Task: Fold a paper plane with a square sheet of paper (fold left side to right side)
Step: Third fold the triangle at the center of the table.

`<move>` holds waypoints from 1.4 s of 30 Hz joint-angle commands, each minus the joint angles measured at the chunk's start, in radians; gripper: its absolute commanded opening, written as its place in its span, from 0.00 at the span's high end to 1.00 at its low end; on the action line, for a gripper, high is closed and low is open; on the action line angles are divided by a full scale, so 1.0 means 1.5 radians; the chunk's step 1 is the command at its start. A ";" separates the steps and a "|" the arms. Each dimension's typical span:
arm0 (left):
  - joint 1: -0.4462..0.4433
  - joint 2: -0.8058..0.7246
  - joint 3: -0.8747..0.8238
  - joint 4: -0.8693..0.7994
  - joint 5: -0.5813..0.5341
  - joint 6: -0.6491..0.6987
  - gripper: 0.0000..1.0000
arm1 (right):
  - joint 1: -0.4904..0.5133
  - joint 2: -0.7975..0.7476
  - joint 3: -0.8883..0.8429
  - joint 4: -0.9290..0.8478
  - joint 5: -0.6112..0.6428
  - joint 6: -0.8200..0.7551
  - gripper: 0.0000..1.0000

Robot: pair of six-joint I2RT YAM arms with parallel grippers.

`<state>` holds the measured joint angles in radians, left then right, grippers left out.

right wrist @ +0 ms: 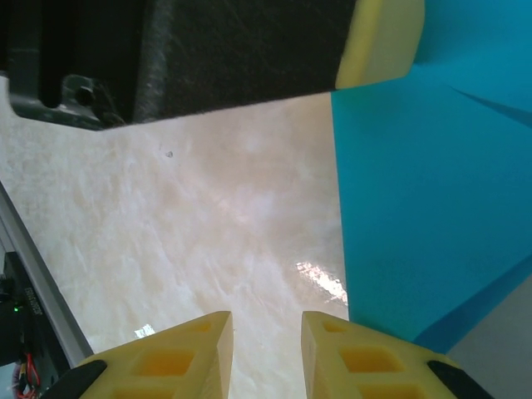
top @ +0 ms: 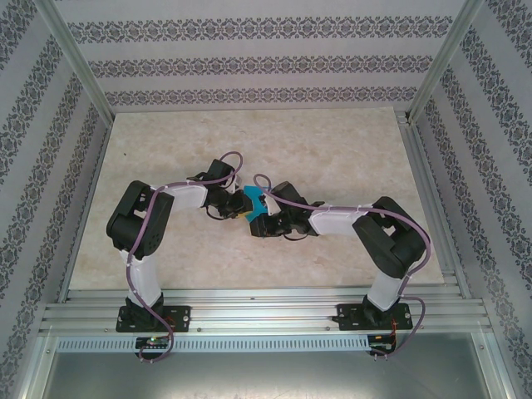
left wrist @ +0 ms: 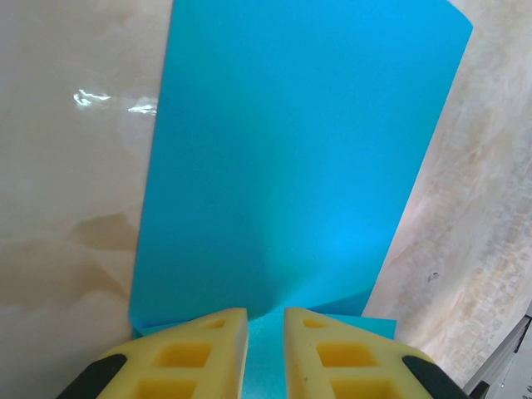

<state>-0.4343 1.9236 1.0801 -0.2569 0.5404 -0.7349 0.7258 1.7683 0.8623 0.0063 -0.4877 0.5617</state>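
The square sheet of paper (top: 250, 202) sits at the centre of the top view, on the pale marbled table (top: 332, 141) between the two wrists. In the left wrist view it fills the middle of the frame as a tall teal panel, bowed upward, with a second teal layer peeking out at the bottom on either side of the yellow fingers. The left gripper (left wrist: 266, 328) has its jaws a narrow slit apart with teal showing in the slit; whether they actually clamp the sheet cannot be told. The right gripper (right wrist: 266, 332), at the bottom of its own view, has its jaws spread over bare table, with the paper's edge just beside its right-hand finger.
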 commanded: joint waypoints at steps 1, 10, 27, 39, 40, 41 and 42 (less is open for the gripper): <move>-0.006 0.034 -0.001 -0.014 -0.035 0.013 0.79 | -0.003 0.015 0.017 -0.019 0.013 -0.021 0.72; -0.005 0.038 0.003 -0.018 -0.036 0.015 0.78 | -0.006 0.022 0.019 -0.027 0.018 -0.025 0.71; -0.006 0.043 0.007 -0.021 -0.036 0.018 0.79 | -0.016 0.013 0.019 -0.043 0.022 -0.029 0.70; -0.005 0.043 0.009 -0.019 -0.035 0.019 0.78 | -0.028 0.038 0.026 -0.080 0.024 -0.037 0.70; -0.005 0.042 0.009 -0.020 -0.035 0.019 0.79 | -0.029 0.044 0.026 -0.078 0.022 -0.033 0.70; -0.005 0.041 0.010 -0.021 -0.035 0.019 0.79 | -0.028 0.050 0.026 -0.077 0.017 -0.032 0.70; -0.005 0.041 0.012 -0.022 -0.033 0.020 0.78 | -0.027 0.054 0.026 -0.077 0.015 -0.031 0.70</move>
<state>-0.4343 1.9362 1.0966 -0.2581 0.5442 -0.7341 0.6910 1.8088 0.8890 -0.0875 -0.4690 0.5220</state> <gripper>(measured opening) 0.215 0.299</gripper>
